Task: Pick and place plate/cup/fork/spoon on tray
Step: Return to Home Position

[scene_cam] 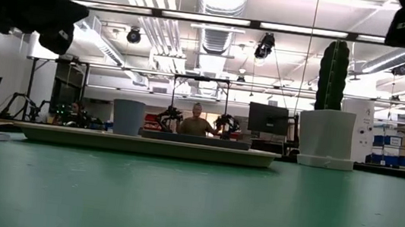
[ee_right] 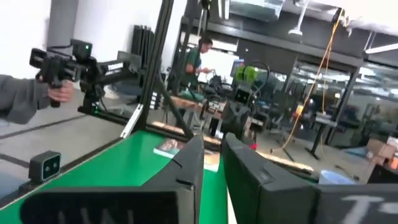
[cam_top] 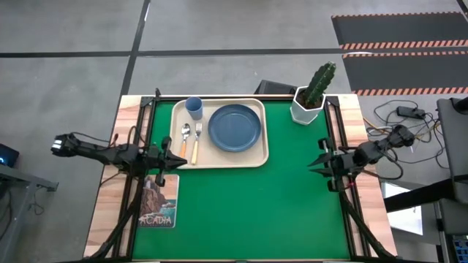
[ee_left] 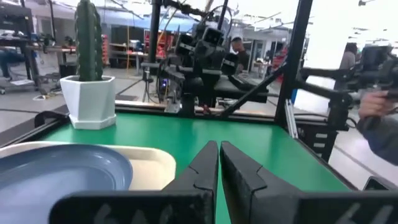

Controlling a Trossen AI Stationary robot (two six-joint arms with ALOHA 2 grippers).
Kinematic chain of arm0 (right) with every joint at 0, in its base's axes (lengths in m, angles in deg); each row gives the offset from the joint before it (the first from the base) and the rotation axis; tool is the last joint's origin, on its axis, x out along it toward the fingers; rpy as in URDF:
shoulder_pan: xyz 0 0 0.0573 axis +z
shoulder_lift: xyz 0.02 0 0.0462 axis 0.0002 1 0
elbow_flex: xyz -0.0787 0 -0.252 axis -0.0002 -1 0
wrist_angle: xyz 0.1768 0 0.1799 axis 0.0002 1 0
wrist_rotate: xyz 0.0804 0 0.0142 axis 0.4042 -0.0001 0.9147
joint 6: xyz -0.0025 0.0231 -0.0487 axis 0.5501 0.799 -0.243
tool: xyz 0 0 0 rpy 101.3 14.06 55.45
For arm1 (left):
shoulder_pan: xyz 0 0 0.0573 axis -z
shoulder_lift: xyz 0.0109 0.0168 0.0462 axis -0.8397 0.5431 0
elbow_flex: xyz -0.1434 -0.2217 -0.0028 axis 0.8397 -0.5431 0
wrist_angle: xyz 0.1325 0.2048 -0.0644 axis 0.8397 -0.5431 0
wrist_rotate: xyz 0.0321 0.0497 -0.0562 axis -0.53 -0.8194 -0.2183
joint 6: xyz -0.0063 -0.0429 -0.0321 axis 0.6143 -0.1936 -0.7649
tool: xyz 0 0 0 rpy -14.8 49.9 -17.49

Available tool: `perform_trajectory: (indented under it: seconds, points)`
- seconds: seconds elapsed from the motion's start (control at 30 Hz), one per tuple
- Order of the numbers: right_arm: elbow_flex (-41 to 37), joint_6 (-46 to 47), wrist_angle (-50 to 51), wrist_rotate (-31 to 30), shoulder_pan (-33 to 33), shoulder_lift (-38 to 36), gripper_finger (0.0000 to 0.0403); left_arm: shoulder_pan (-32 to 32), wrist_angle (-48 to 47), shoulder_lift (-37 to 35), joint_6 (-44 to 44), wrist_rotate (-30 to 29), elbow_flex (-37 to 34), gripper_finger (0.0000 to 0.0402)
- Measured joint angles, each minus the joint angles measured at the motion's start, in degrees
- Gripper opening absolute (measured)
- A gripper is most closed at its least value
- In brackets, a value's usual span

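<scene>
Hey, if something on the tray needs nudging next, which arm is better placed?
Left. The left gripper sits just beside the tray, near the fork and spoon; the right gripper waits across the mat.

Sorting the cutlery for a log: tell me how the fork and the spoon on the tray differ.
The tan-handled silver fork has a tined head; the tan-handled silver spoon has a rounded bowl. The fork lies nearer the dark slate-blue round plate, the spoon on its far side. Both lie flat on the cream rectangular tray, heads toward the light-blue cup.
</scene>
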Motion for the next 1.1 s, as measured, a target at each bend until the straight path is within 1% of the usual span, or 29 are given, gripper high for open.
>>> perform_trajectory:
  seconds: [0.1, 0.17, 0.23, 0.3, 0.37, 0.43, 0.53, 0.63, 0.7, 0.77, 0.9, 0.97, 1.1]
  points:
    - [-0.76, -0.6, 2.78, -0.02, 0.01, -3.38, 0.0041, -0.01, 0.15, -0.28, 0.02, 0.02, -0.02, 0.0]
    - [-0.83, -0.65, 4.07, 0.01, -0.01, -4.26, 0.0034, 0.0, 0.03, -0.22, 0.04, -0.39, -0.04, 0.0]
    - [-0.88, -0.68, 3.92, 0.2, -0.01, -4.26, 0.0027, 0.0, 0.05, -0.17, 0.09, -3.39, -0.04, 0.0]
    - [-1.13, -1.29, 3.54, 0.07, -0.03, -3.74, 0.002, 0.0, 0.08, -0.03, 0.09, -7.88, -0.06, 0.0]
    - [-1.67, -2.38, 3.79, 0.0, -0.1, -3.85, 0.0013, -0.03, 0.05, 0.32, 0.07, -10.66, -0.09, 0.0]
    - [-2.58, -3.07, 3.08, -0.03, -0.11, -3.84, 0.001, -0.02, 0.04, 0.85, 0.08, -10.88, -0.1, 0.0]
    - [-5.33, -3.58, -0.53, -0.04, -0.12, -3.9, 0.0009, -0.02, 0.13, 1.73, 0.07, -10.88, -0.13, 0.0]
    - [-6.36, -4.07, 0.88, -0.16, -0.12, -3.62, 0.0009, -0.02, 0.06, 2.74, 0.07, -10.93, -0.15, 0.0]
    - [-6.36, -3.16, 1.73, -2.35, -0.12, -3.53, 0.0009, 0.0, 0.05, 3.47, 0.07, -11.1, -0.15, 0.0]
    - [-6.38, -2.3, 1.59, -5.81, -0.12, -3.49, 0.0009, -0.01, 0.07, 4.29, 0.07, -11.17, -0.15, 0.0]
    - [-6.38, 2.26, 1.4, -12.15, -0.12, -3.42, 0.0009, 0.0, 0.08, 5.84, 0.07, -11.15, -0.17, 0.0]
    - [-6.38, 2.22, 1.4, -14.57, -0.12, -3.42, 0.0009, 0.0, 0.04, 6.63, 0.07, -11.15, -0.2, 0.0]
    - [-6.38, 1.98, 1.37, -15.52, -0.12, -3.42, 0.0009, -0.01, 0.04, 8.27, 0.07, -11.14, -0.2, 0.0]
